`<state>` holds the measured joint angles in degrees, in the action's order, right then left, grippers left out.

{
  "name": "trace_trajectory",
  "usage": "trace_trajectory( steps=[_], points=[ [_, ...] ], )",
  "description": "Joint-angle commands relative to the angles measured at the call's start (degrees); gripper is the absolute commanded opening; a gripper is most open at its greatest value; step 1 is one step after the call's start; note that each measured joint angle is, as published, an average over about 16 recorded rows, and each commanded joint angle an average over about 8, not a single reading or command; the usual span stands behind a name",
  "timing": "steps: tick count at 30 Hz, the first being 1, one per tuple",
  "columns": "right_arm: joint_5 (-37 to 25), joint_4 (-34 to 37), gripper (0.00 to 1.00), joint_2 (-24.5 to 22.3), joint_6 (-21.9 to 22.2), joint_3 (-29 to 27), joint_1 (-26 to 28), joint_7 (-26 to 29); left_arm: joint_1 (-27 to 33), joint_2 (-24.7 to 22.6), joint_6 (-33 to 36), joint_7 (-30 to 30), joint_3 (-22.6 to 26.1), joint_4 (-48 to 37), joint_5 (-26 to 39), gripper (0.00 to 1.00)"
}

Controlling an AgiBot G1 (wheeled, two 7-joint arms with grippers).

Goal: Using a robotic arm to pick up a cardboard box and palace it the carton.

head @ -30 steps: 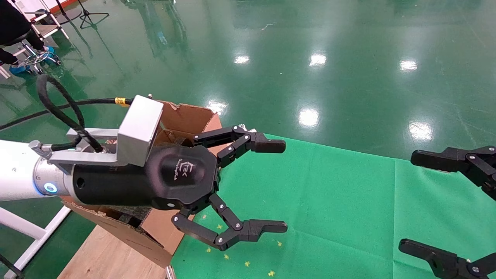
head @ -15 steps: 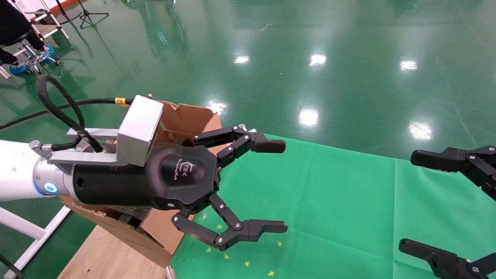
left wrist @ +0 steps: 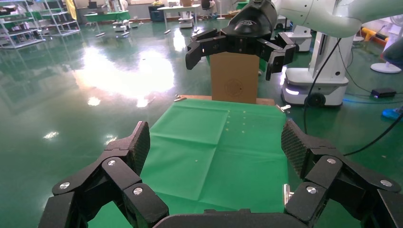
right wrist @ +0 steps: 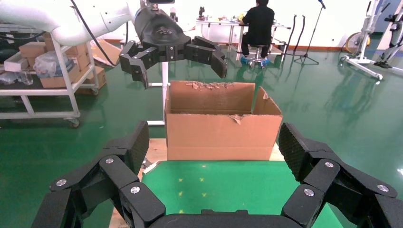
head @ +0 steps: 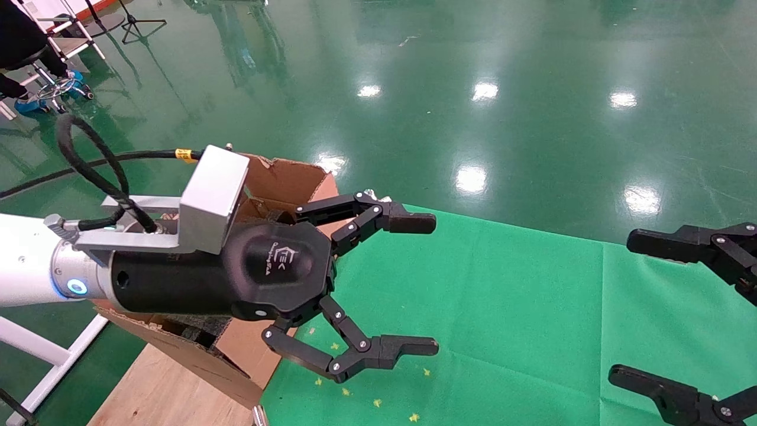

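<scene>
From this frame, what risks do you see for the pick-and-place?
No small box shows on the green cloth, so nothing is there to pick. The left gripper, open and empty, hangs beside the carton; swinging could snag its ragged flaps. The right gripper is open and empty too.

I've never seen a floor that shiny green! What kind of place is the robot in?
Probably a robot lab or workshop hall. The glossy green floor stretches wide, metal shelves hold cardboard boxes, and a person sits at a far desk. The left hand hangs open beside the carton.
</scene>
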<state>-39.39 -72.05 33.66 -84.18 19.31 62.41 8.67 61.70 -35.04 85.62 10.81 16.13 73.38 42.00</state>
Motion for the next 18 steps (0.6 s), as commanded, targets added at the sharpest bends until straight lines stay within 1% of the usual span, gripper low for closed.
trace_trajectory(
  steps=[1,18],
  points=[
    [0.00,0.00,1.00,0.00,0.00,0.00,0.00,0.00,0.00,0.00,0.00,0.00,0.00,0.00,0.00,1.00],
    [0.00,0.00,1.00,0.00,0.00,0.00,0.00,0.00,0.00,0.00,0.00,0.00,0.00,0.00,-0.02,1.00]
  ],
)
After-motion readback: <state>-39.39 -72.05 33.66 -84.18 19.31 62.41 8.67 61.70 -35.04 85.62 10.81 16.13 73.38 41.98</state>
